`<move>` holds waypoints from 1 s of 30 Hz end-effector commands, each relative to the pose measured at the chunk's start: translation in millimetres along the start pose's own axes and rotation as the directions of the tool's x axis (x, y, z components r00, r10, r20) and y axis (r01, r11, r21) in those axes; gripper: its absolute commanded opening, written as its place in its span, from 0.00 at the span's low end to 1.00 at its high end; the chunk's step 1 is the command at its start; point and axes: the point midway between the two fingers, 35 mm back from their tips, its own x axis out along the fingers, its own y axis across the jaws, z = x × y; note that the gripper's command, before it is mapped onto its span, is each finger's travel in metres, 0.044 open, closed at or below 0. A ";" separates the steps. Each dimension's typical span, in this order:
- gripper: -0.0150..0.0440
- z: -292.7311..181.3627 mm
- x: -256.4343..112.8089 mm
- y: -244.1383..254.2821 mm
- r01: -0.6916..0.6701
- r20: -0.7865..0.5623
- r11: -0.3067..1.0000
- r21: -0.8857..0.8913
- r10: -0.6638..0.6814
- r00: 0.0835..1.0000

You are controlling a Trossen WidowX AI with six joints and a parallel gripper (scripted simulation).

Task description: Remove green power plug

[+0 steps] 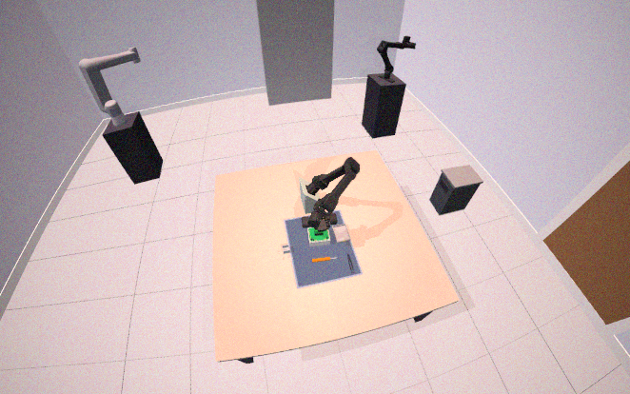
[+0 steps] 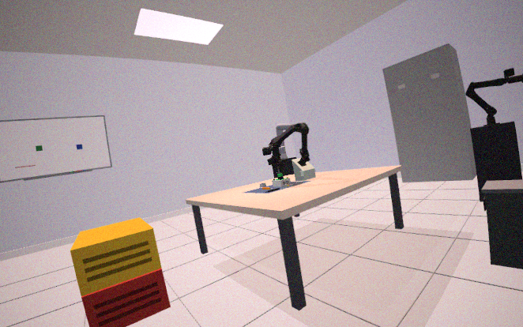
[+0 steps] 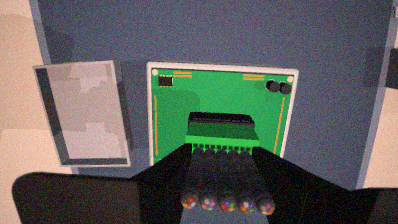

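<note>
Rocking the plug loose

At left in the wrist view, we're keeping the grey tray (image 1: 341, 233) (image 3: 96, 116) for later; at centre, our part-open jaws are gripping the green plug (image 2: 280, 174) (image 3: 222, 134) by its black socket (image 3: 221, 118); we're best rocking gently.

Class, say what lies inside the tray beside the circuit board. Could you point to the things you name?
Only its bare floor and some shadow show in the tray (image 3: 90, 120) (image 1: 341, 234); no plug is there. The near wall hides nothing large, though a sliver of floor beside it may be covered.

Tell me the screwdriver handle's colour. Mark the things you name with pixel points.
Orange; the handle (image 1: 321, 259) (image 2: 266, 188) shows best in the top view.
</note>
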 end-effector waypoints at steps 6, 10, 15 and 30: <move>0.25 -0.8 -7.9 -1.3 0.009 -0.002 1.000 0.005 -0.009 1.000; 0.25 -0.7 -16.4 3.0 0.059 -0.002 0.998 0.005 -0.059 0.998; 0.25 -0.7 -18.2 5.3 0.085 -0.002 0.996 0.005 -0.085 0.996; 0.25 -0.8 -18.8 -7.2 -0.058 -0.001 0.998 0.005 0.058 0.998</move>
